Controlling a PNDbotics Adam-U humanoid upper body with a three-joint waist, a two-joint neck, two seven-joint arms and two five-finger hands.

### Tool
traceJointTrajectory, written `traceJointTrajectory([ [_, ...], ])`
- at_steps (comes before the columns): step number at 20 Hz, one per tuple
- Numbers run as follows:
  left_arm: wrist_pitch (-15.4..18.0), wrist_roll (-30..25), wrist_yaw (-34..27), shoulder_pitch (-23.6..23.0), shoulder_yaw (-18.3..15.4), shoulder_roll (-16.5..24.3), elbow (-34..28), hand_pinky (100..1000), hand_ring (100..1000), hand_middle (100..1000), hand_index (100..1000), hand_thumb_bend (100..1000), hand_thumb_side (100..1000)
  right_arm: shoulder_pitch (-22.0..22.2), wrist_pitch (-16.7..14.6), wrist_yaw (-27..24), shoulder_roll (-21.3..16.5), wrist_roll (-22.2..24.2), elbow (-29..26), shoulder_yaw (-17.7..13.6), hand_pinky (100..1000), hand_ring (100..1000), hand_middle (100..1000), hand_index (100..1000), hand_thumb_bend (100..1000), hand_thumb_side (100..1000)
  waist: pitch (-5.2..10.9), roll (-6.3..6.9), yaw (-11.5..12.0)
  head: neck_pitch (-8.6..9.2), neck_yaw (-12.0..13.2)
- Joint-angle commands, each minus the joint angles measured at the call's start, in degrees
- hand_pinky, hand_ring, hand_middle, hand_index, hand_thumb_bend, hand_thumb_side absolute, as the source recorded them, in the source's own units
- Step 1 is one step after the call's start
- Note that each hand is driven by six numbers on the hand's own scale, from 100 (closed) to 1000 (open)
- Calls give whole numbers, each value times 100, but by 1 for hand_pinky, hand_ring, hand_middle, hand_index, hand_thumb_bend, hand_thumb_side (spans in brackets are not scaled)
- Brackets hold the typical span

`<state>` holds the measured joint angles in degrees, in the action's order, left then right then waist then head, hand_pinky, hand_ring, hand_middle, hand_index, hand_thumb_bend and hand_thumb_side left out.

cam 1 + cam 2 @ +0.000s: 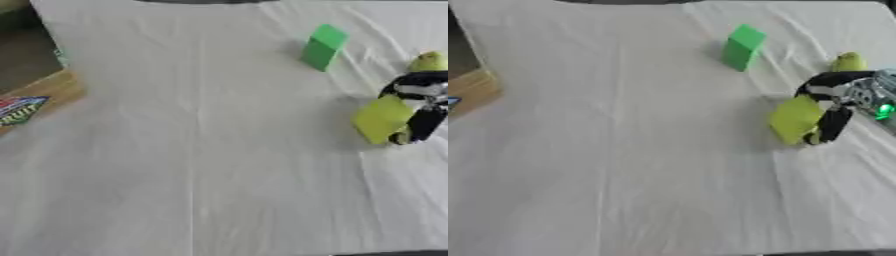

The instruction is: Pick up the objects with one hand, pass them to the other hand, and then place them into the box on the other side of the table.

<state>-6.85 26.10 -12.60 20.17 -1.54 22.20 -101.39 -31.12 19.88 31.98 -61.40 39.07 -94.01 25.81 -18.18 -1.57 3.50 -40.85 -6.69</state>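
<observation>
My right hand point(837, 107) comes in from the right edge, its fingers curled round a yellow-green block point(794, 119) held just over the white cloth. A green upright block point(322, 46) stands farther back on the cloth. A small yellow-green rounded object point(428, 61) sits behind my right hand near the right edge. The cardboard box point(31, 75) with a printed label lies at the left edge. My left hand shows in neither view.
A white wrinkled cloth point(201, 165) covers the table. The box's brown flap point(470, 90) juts onto the cloth at the left. A dark strip runs along the near bottom edge.
</observation>
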Motion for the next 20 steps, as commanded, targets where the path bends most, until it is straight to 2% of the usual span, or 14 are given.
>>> traceJointTrajectory([
  [1,7,-17,-18,81,-3,150,-90,463,800,674,783,199,880,-14,28,-65,-313,-72,-113,-114,892,810,730,699,264,100,110,-8,0,24,-9],
  [6,16,-18,-9,77,-11,145,-90,464,800,675,783,199,878,104,251,-226,-352,-295,-286,-282,884,791,685,665,223,100,136,-12,-12,33,15],
  [13,19,-25,8,66,-18,140,-86,465,801,676,783,198,875,319,1036,-943,-269,-1049,-816,-578,868,741,608,618,110,100,191,2,-51,69,51],
  [20,19,-38,17,58,-16,138,-85,466,802,676,783,198,874,456,1794,-1787,-98,-1935,-1168,-703,857,709,583,604,100,100,226,12,-75,84,66],
])
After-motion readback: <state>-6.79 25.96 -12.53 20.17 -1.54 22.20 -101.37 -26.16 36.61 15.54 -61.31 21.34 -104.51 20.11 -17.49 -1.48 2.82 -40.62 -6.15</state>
